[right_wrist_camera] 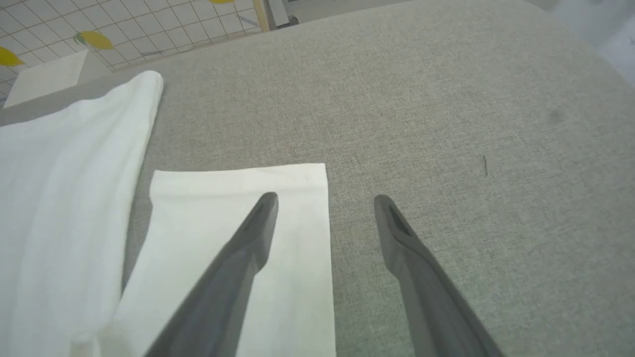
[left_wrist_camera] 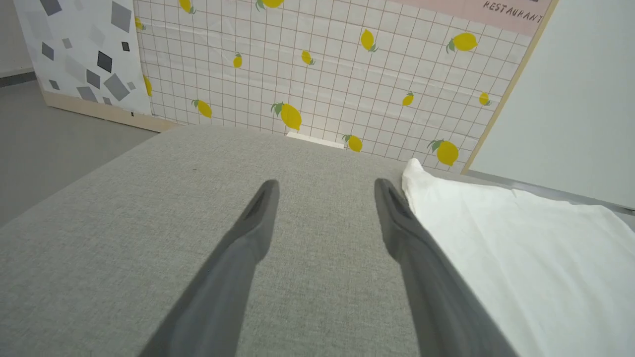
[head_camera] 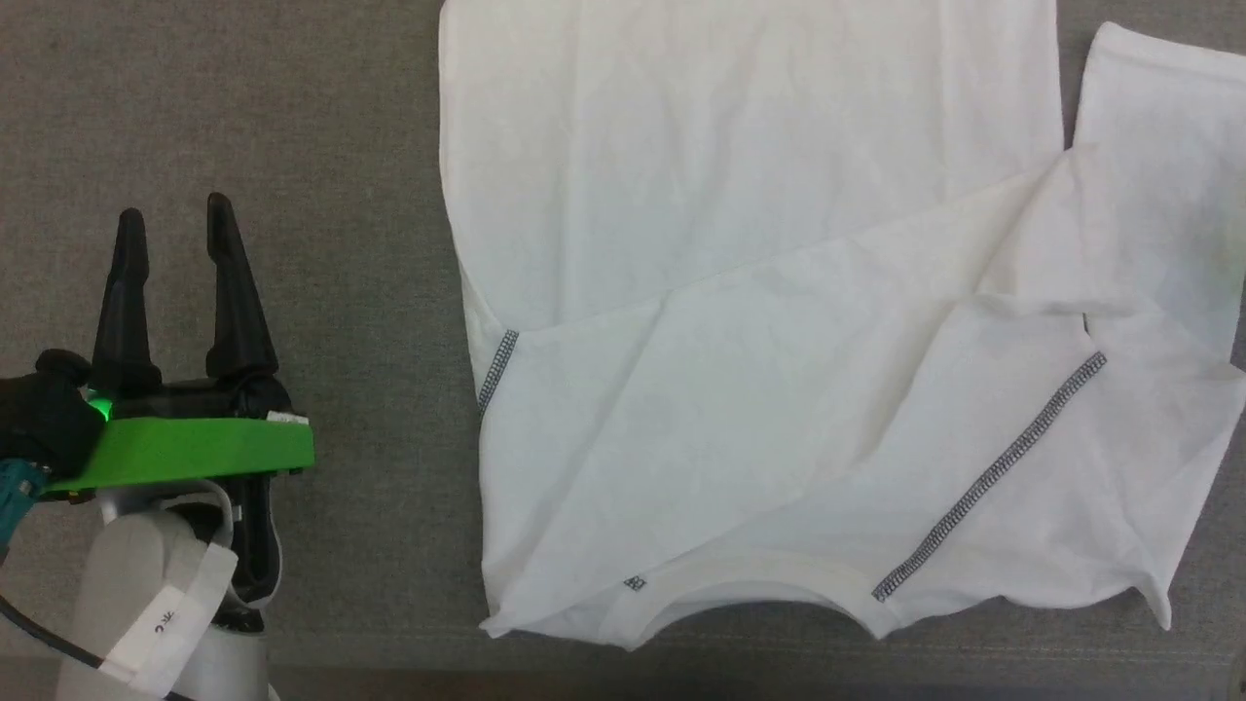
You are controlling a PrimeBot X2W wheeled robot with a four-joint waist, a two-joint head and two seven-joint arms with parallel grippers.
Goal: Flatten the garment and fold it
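Collar point(head_camera: 750, 574): taken as the landmark; it is the nearest part of the shirt point(head_camera: 740, 185), which is spread on the grey cushion point(head_camera: 292, 117) with its body running away from the collar.
Left gripper point(head_camera: 175, 209): seen well to the left of the collar, over bare cushion. Its fingers are held apart with nothing between them, and the shirt's edge is seen off to its right.
Folded sleeve point(head_camera: 779, 331): laid slantwise over the body, from left of the collar out to the far right. It is judged to be already dealt with.
Loose sleeve point(head_camera: 1158, 136): found to the right of and beyond the collar, off the body, with a narrow strip of cushion between the two. Its long axis runs away from the collar.
Right gripper point(right_wrist_camera: 326, 197): held short of the far end of the loose sleeve, fingers apart, nothing gripped. One finger is seen over the cuff point(right_wrist_camera: 238, 173) and the other over bare cushion, so the sleeve's outer edge passes between them.
Deciding relation: the loose sleeve is judged to lie roughly in line with the right fingers, ahead of them.
Nearer arm: the right, by a wide margin; a carry leftward over the body is expected.
Lemon-patterned wall point(left_wrist_camera: 322, 74): seen farthest from the collar, beyond the cushion.
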